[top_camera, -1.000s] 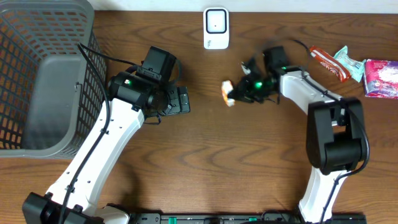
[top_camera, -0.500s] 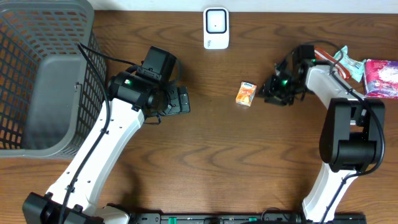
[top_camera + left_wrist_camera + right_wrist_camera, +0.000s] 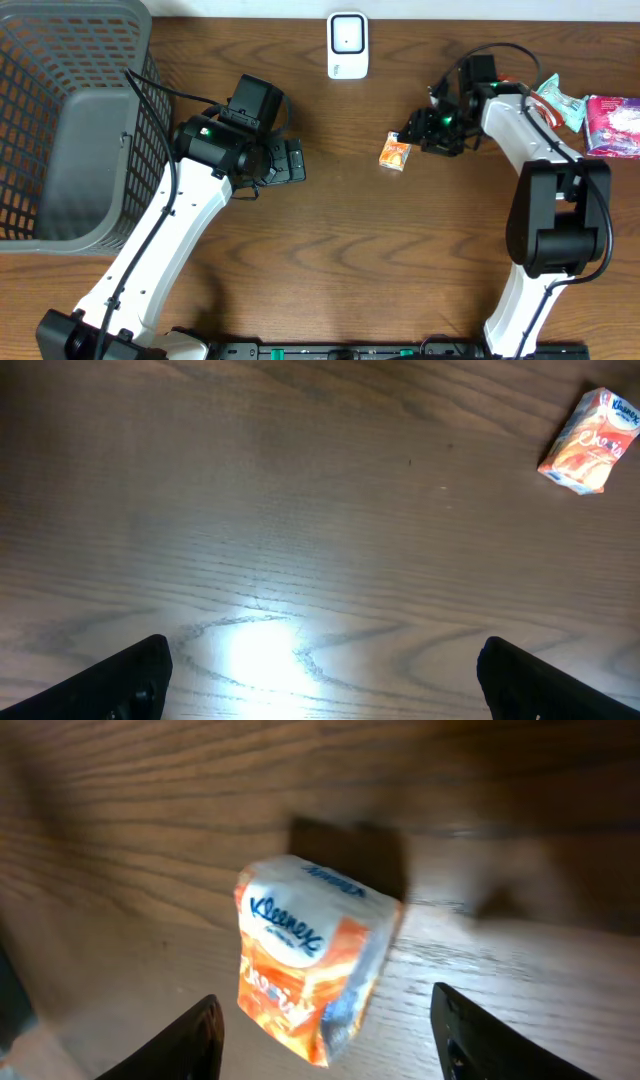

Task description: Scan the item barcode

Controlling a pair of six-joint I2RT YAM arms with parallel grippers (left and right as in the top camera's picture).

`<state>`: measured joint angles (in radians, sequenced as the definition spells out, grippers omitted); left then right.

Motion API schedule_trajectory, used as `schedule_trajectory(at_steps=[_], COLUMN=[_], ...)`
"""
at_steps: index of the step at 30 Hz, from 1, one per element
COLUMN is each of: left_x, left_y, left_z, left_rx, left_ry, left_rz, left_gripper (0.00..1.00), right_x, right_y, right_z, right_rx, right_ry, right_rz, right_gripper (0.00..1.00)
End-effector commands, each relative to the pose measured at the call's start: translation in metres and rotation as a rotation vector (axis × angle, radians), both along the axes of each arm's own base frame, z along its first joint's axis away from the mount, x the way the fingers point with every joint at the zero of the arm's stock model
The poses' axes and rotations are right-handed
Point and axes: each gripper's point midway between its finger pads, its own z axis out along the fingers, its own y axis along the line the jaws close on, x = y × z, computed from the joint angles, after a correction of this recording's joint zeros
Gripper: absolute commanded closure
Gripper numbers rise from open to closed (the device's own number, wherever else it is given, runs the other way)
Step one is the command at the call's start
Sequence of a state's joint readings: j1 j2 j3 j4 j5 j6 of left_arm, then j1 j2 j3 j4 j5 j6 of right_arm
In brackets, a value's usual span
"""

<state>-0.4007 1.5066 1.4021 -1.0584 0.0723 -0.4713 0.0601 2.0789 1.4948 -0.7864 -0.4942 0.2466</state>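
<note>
**Orange tissue packet lies loose on the counter, right fingers spread either side**

Orange and white, that's the one to watch: the small orange-and-white Kleenex tissue packet (image 3: 310,960) is flat on the brown wooden counter (image 3: 400,260), blue brand name facing up. It casts a dark shadow just behind itself. The right fingers (image 3: 180,1050) stand apart, one on each side of the packet, with bare wood showing between each tip and the wrapper. Nothing is gripped there.

From overhead the packet sits a little tilted, just beside the right arm's tips. It is below and to the right of the white rectangular scanner unit (image 3: 347,45), which stands at the far edge, well apart from it.

Over to the other side: the left fingers (image 3: 130,680) are spread wide and empty above plain wood grain, a bright patch of light between them. The packet shows up small in the top right corner of that wrist view, well clear of them.

Along the left edge stands the grey plastic mesh basket (image 3: 100,40). On the far right, a red-and-white wrapper (image 3: 522,100), a teal wrapper (image 3: 562,98) and a pink packet (image 3: 612,125) lie close together, behind the right arm.
</note>
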Motion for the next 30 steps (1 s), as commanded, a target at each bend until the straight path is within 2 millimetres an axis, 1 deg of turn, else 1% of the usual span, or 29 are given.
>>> schedule_trajectory(at_steps=[1,6,8,9,10,12,13,15,18,21,23,24,27,30], left_x=[0.001,0.001,0.001,0.001,0.001,0.001,0.001,0.001,0.001,0.001,0.001,0.001,0.001,0.001], left_y=[0.002,0.002,0.002,0.002,0.002,0.002,0.002,0.002,0.002,0.002,0.002,0.002,0.002,0.002], left_z=[0.000,0.000,0.000,0.000,0.000,0.000,0.000,0.000,0.000,0.000,0.000,0.000,0.000,0.000], left_rx=[0.008,0.009,0.009,0.008,0.009,0.008,0.008,0.009,0.008,0.009,0.009,0.009,0.008,0.008], left_ry=[0.000,0.000,0.000,0.000,0.000,0.000,0.000,0.000,0.000,0.000,0.000,0.000,0.000,0.000], left_rz=[-0.001,-0.001,-0.001,-0.001,-0.001,-0.001,-0.001,-0.001,-0.001,-0.001,-0.001,-0.001,-0.001,-0.001], left_gripper=[0.02,0.02,0.02,0.02,0.02,0.02,0.02,0.02,0.02,0.02,0.02,0.02,0.02,0.02], right_x=[-0.009,-0.012,-0.013,-0.012,-0.012,-0.012,-0.012,-0.012,-0.012,-0.012,-0.012,-0.014,-0.027,-0.026], right_y=[-0.002,0.004,0.006,0.009,0.013,0.023,0.031,0.051,0.076,0.092,0.096,0.096,0.092,0.089], right_z=[-0.015,-0.032,-0.036,-0.037,-0.037,-0.032,-0.027,-0.012,0.017,0.053,0.073,0.086,0.121,0.123], right_rx=[-0.071,-0.081,-0.078,-0.065,-0.048,0.005,0.058,0.198,0.413,0.630,0.734,0.801,0.985,0.994], right_ry=[0.041,0.021,0.009,0.000,-0.005,-0.009,-0.012,-0.026,-0.060,-0.123,-0.188,-0.228,-0.382,-0.402], right_rz=[-0.052,-0.047,-0.041,-0.036,-0.029,-0.013,0.000,0.039,0.106,0.195,0.263,0.309,0.470,0.476], right_gripper=[0.38,0.38,0.46,0.56,0.63,0.73,0.79,0.99,0.99,0.99,0.99,0.99,0.99,0.99])
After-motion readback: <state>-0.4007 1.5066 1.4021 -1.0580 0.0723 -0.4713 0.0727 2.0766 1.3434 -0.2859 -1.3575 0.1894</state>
